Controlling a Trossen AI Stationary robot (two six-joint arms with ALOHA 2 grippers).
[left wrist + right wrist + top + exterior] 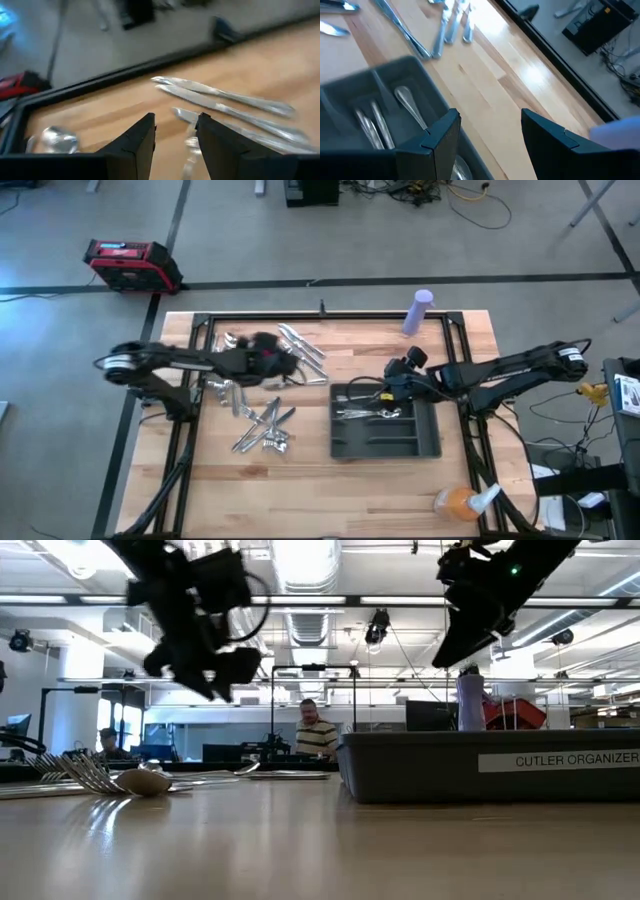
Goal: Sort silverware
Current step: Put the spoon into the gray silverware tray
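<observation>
I am a two-armed robot at a wooden table [320, 480], and the dark grey tray [385, 442] is my landmark. My left gripper [175, 131] hovers well to the left of the tray, above the loose silverware, with its fingers [135, 142] narrowly parted and holding nothing. Just beyond those fingertips lie three knives [225, 102] side by side on the wood, and a spoon [57, 139] rests off to one side near the table's black frame [330, 318]. More of the silverware [262, 428] lies in a scattered heap of forks and spoons left of the tray, nearer the table's front edge. My right gripper [487, 132] hangs over the tray's far edge, its fingers [442, 135] spread wide and empty. Several pieces [372, 125] already lie inside the tray's compartments beneath it. Behind the tray stands a lavender bottle [418, 310]; an orange spray bottle [462, 502] lies at the front right. Beyond the table a seated person [316, 732] is visible.
</observation>
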